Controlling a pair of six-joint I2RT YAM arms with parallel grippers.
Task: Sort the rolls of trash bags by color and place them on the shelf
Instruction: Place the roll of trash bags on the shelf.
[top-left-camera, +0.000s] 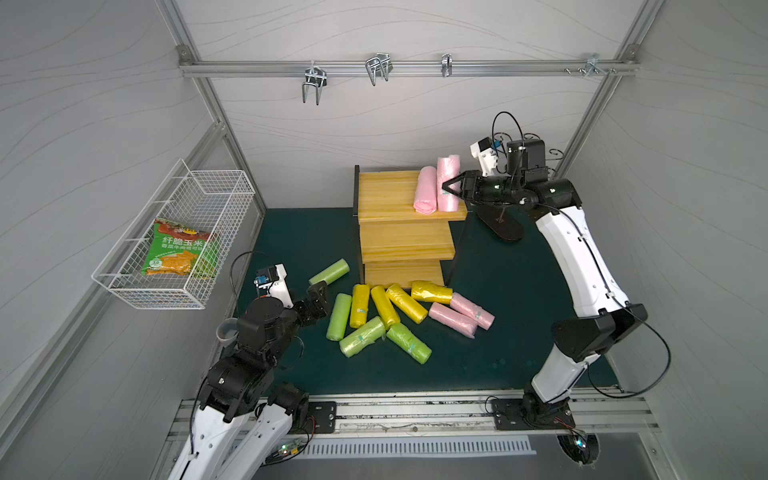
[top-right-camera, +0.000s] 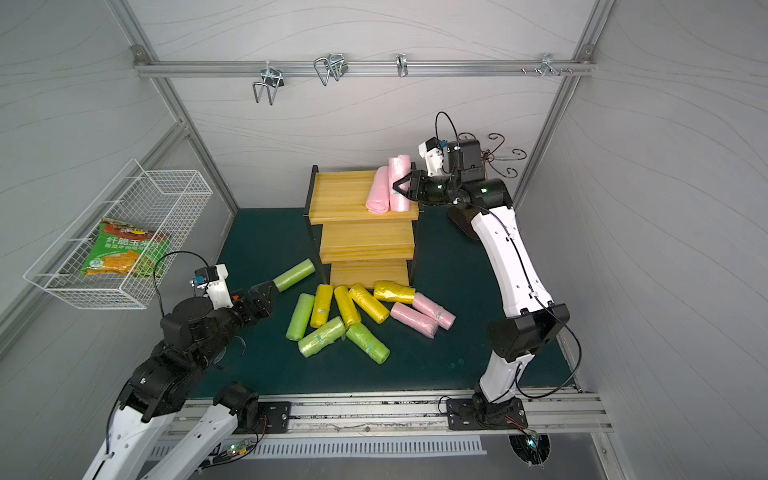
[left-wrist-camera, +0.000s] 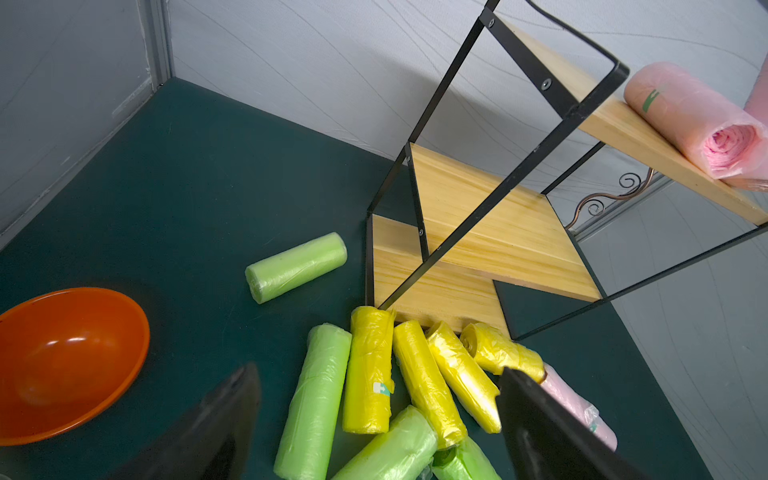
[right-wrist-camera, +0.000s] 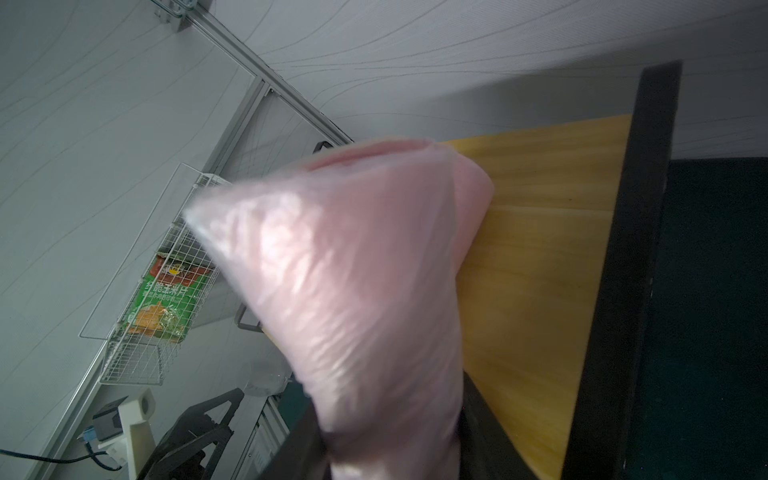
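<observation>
The held pink roll (top-left-camera: 449, 183) sits at the top tier of the shelf (top-left-camera: 386, 199), touching a second pink roll (top-left-camera: 426, 191) that lies there. The right claw (top-left-camera: 445, 188) is closed on it, so release is judged outstanding, and the two lower tiers are bare. On the desk (top-left-camera: 498, 332) before the shelf lie four light green rolls (top-left-camera: 338, 316), four yellow rolls (top-left-camera: 359, 305) and two more pink rolls (top-left-camera: 453, 319), with the left claw (top-left-camera: 322, 297) spread wide and empty beside the green ones. Only the left wrist view shows an orange bowl (left-wrist-camera: 70, 361); the right wrist view and both top views show the held roll seated between the jaws.
</observation>
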